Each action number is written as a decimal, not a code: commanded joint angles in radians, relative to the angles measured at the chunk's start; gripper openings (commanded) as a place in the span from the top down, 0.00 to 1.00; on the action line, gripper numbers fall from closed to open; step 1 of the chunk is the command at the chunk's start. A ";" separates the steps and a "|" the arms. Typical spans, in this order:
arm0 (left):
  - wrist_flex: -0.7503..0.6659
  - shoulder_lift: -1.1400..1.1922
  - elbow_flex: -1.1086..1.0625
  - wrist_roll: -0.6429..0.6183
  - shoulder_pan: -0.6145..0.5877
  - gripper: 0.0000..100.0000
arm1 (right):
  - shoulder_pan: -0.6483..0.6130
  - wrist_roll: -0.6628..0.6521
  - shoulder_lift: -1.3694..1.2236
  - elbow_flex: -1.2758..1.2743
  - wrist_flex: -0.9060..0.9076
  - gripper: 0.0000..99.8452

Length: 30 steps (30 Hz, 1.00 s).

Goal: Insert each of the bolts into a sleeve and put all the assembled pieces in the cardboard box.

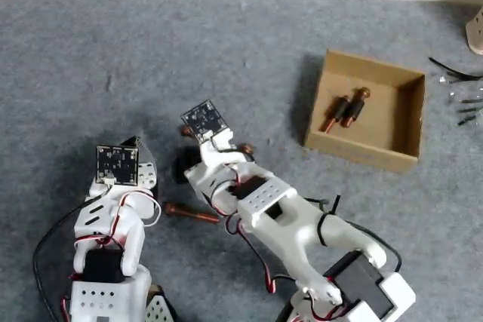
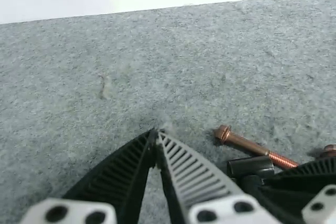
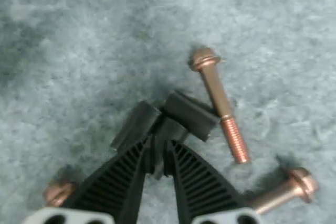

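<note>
Three black sleeves (image 3: pixel 135 125) (image 3: pixel 190 115) lie touching in a cluster on the grey carpet. My right gripper (image 3: pixel 157 142) is shut, its tips at the spot where the sleeves meet, and nothing shows held. A copper bolt (image 3: pixel 218 103) lies just beside them, another bolt (image 3: pixel 286 190) sits nearer the fingers, and a third bolt head (image 3: pixel 58 192) peeks out on the other side. My left gripper (image 2: pixel 156 134) is shut and empty, a short way from a bolt (image 2: pixel 252 146) and a sleeve (image 2: pixel 251 166). The cardboard box (image 1: pixel 411 118) holds two assembled pieces (image 1: pixel 346 111).
One bolt (image 1: pixel 192 214) lies on the carpet between the two arms. Small dark parts (image 1: pixel 464 99) are scattered past the box at the right edge. The right arm's body (image 1: pixel 302 231) stretches from the bottom right toward the centre. Open carpet lies behind both grippers.
</note>
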State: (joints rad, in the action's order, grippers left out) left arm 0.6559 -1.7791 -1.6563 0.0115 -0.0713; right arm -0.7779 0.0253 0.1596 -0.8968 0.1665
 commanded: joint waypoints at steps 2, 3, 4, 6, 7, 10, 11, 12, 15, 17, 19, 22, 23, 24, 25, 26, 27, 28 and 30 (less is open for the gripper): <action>-0.020 -0.001 0.027 -0.005 0.004 0.99 | -0.021 0.038 0.004 0.025 0.002 0.86; -0.020 -0.001 0.025 -0.005 0.004 0.99 | -0.021 0.038 0.004 0.024 0.002 0.83; -0.020 -0.001 0.025 -0.005 0.004 0.99 | -0.019 0.038 0.004 0.022 0.002 0.83; -0.020 -0.001 0.028 -0.005 0.004 0.99 | -0.019 0.038 0.002 0.024 0.001 0.83; -0.020 -0.001 0.030 -0.005 0.004 0.99 | -0.019 0.038 0.002 0.022 0.001 0.83; -0.020 -0.001 0.028 -0.005 0.004 0.99 | -0.019 0.040 -0.002 0.019 -0.004 0.83; -0.020 -0.001 0.027 -0.005 0.004 0.99 | -0.019 0.043 -0.016 0.024 -0.004 0.83; -0.020 -0.001 0.027 -0.005 0.004 0.99 | -0.019 0.063 -0.036 0.025 -0.004 0.83; -0.020 -0.001 0.028 -0.005 0.004 0.99 | -0.019 0.104 -0.130 0.033 -0.001 0.83; -0.020 -0.001 0.028 -0.005 0.004 0.99 | -0.021 0.103 -0.171 0.073 0.004 0.83; -0.020 -0.001 0.025 -0.005 0.004 0.99 | -0.021 0.106 -0.173 0.101 0.004 0.83; -0.020 -0.001 0.028 -0.005 0.004 0.99 | -0.022 0.107 -0.174 0.114 0.004 0.83; -0.020 -0.001 0.028 -0.005 0.004 0.99 | -0.027 0.106 -0.179 0.114 0.004 0.83; -0.020 -0.001 0.028 -0.005 0.004 0.99 | -0.033 0.104 -0.185 0.116 0.004 0.83; -0.020 -0.001 0.028 -0.005 0.005 0.99 | -0.038 0.103 -0.189 0.116 0.004 0.83; -0.020 -0.001 0.027 -0.005 0.007 0.99 | -0.041 0.103 -0.194 0.114 0.004 0.83; -0.020 -0.001 0.025 -0.005 0.007 0.99 | -0.042 0.103 -0.196 0.114 0.004 0.83; -0.020 -0.001 0.025 -0.005 0.007 0.99 | -0.039 0.103 -0.196 0.113 0.004 0.83; -0.020 -0.001 0.028 -0.005 0.004 0.99 | -0.036 0.103 -0.197 0.113 0.005 0.83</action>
State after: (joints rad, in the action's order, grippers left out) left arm 0.6559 -1.7791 -1.6563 0.0115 -0.0713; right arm -0.8040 0.1189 -0.0399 -0.8124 0.1649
